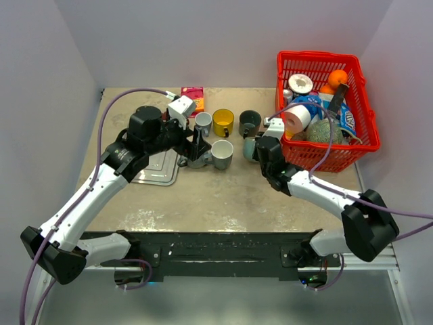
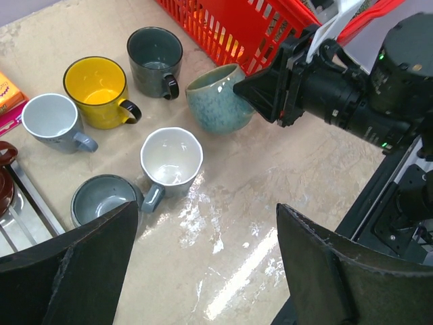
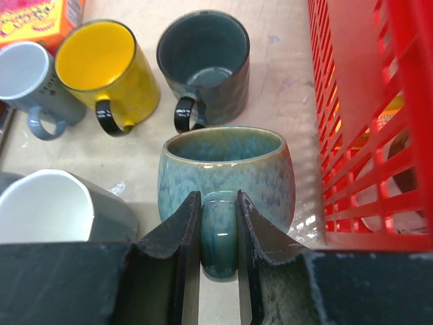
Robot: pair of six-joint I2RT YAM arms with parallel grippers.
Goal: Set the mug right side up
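Observation:
The teal glazed mug (image 3: 226,169) is held mouth-up next to the red basket, tilted a little in the left wrist view (image 2: 215,101). I cannot tell if its base touches the table. My right gripper (image 3: 220,230) is shut on the mug's handle (image 3: 220,237), one finger on each side. In the top view the mug (image 1: 249,146) sits just left of the right gripper (image 1: 259,145). My left gripper (image 2: 206,223) is open and empty, hovering above the table near the other mugs (image 1: 197,150).
A yellow mug (image 1: 222,122), a dark grey mug (image 1: 249,122), a pale blue mug (image 1: 203,122), a white mug (image 1: 221,153) and a small grey-blue cup (image 2: 101,200) stand upright left of the teal mug. The filled red basket (image 1: 358,145) is close on its right. A metal tray (image 1: 157,175) lies at the left.

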